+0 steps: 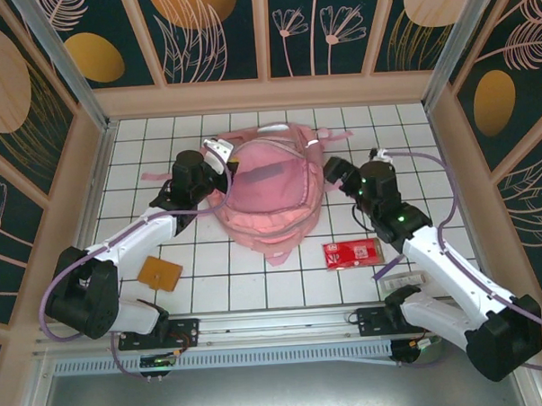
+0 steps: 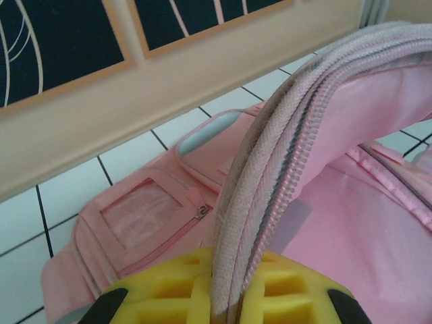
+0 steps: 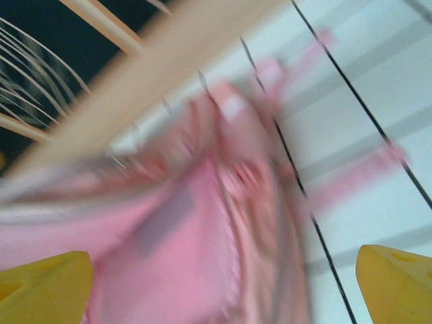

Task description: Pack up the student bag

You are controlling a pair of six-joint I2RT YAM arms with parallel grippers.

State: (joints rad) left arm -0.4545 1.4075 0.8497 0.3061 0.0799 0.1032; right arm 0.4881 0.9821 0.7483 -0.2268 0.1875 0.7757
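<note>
Red packet (image 1: 351,251) and brown card (image 1: 160,273) lie near student bag (image 1: 266,194).

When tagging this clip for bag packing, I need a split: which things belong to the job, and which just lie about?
In the job: student bag; left gripper, shut on its zipper rim; right gripper, open beside it; red packet.
Lying about: flat brown square; apart from the bag.
</note>
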